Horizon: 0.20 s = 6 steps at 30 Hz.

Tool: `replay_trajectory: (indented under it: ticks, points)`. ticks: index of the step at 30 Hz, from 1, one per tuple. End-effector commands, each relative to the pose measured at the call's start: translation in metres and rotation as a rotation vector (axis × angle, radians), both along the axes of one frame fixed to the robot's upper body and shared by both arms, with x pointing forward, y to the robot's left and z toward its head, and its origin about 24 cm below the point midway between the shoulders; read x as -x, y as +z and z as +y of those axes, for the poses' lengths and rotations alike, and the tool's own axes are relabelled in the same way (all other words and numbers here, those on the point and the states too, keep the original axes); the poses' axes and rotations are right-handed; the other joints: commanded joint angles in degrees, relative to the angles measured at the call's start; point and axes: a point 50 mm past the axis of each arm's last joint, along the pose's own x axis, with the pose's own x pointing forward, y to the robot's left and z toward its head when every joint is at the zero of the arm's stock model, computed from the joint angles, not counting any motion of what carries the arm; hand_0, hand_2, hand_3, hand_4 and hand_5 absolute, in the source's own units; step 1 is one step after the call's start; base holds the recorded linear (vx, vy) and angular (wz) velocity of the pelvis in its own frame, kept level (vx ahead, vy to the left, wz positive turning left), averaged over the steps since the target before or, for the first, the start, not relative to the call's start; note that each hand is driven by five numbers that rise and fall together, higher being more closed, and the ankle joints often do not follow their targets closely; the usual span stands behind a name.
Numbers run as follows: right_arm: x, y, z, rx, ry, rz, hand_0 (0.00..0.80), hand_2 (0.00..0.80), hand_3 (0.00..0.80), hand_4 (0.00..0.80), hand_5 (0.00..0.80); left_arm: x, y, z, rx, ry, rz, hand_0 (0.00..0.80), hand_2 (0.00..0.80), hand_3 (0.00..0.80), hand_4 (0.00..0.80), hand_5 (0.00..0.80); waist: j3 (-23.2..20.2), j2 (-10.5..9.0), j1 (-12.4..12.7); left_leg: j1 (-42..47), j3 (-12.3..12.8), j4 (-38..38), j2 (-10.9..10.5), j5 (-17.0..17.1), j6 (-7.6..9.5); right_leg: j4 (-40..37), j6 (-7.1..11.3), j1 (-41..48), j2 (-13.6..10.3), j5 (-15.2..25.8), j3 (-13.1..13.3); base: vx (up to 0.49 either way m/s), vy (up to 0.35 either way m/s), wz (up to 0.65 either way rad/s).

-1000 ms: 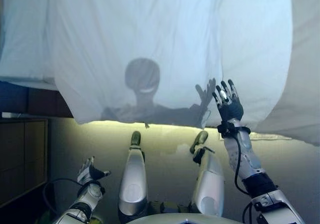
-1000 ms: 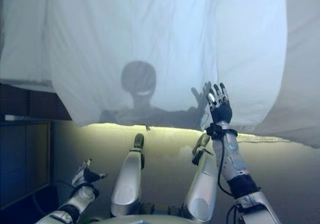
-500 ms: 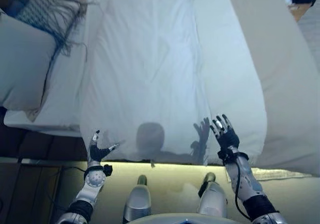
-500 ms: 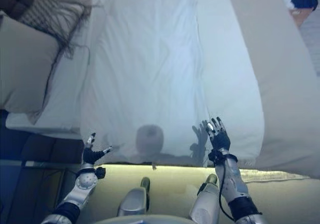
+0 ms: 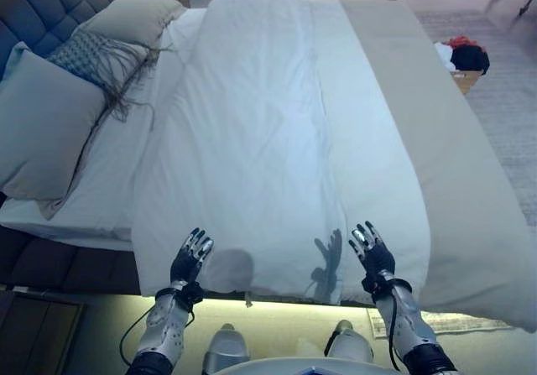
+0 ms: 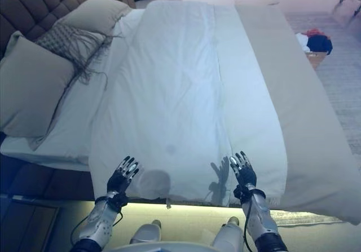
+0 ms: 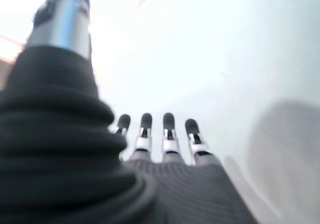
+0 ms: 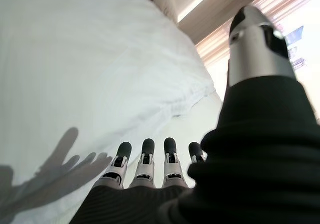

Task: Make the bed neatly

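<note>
A white duvet [image 5: 268, 140] lies folded in a long strip down the middle of the bed, its near edge hanging over the bedside. A beige sheet [image 5: 453, 165] covers the bed's right part. My left hand [image 5: 190, 260] is open, fingers straight, in front of the duvet's near left edge. My right hand [image 5: 372, 255] is open with spread fingers at the duvet's near right edge. In the left wrist view my straight fingers [image 7: 167, 136] point at the white duvet [image 7: 225, 58]. In the right wrist view my straight fingers [image 8: 146, 164] point over the duvet [image 8: 75, 58]. Neither hand holds cloth.
Pillows [image 5: 42, 123] and a fringed blue-grey cushion [image 5: 88, 56] lie at the bed's left by a tufted headboard [image 5: 42, 6]. A basket with clothes [image 5: 461, 58] stands on the carpet at the far right. A lit strip [image 5: 277, 308] runs under the bed's near edge.
The camera has tilted up, so the whole bed shows now. My left hand has risen from low by my side up to the duvet's near edge. Both hands stay open.
</note>
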Motion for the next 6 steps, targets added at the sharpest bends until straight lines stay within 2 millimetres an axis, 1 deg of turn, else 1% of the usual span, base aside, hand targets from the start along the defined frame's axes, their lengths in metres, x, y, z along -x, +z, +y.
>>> replay_trajectory:
  ticks: [1,3,4,6]
  points:
    - [-0.0157,0.0166,0.0145,-0.084,-0.02,-0.111,0.0,0.0,0.0,0.0,0.0,-0.0285,0.035,0.0059,-0.076,-0.068,-0.145,0.0,0.0,0.0,0.0,0.0,0.39,-2.88,0.91,-1.54,1.23,2.2,-0.57,4.08,4.16,-12.83,5.82,12.81,-4.27,10.46,0.29,0.043,0.007,0.4]
    - [-0.0171,0.0155,0.0192,-0.082,-0.011,-0.101,0.0,0.0,0.0,0.0,0.0,-0.031,0.0371,0.0034,-0.075,-0.066,-0.14,0.0,0.0,0.0,0.0,0.0,-0.02,-2.9,1.21,-0.93,1.24,1.82,-0.24,4.22,4.0,-13.59,5.72,13.63,-4.08,9.9,-0.33,0.037,0.033,0.43]
    - [-0.0175,0.0154,0.0206,-0.072,-0.004,-0.097,0.0,0.0,0.0,0.0,0.0,-0.0309,0.037,0.004,-0.079,-0.059,-0.132,0.0,0.0,0.0,0.0,0.0,-0.11,-2.87,1.3,-0.64,1.3,1.5,-0.14,4.32,3.95,-13.81,5.68,13.84,-3.97,9.78,-0.37,0.033,0.038,0.31]
    - [-0.0182,0.0157,0.0219,-0.046,0.001,-0.093,0.0,0.0,0.0,0.0,0.0,-0.0304,0.036,0.0069,-0.126,-0.044,-0.105,0.0,0.0,0.0,0.0,0.0,-0.28,-2.86,1.49,-0.15,1.3,0.79,0.02,4.61,3.85,-14.17,5.62,14.12,-3.6,9.6,-0.13,0.023,0.023,0.17]
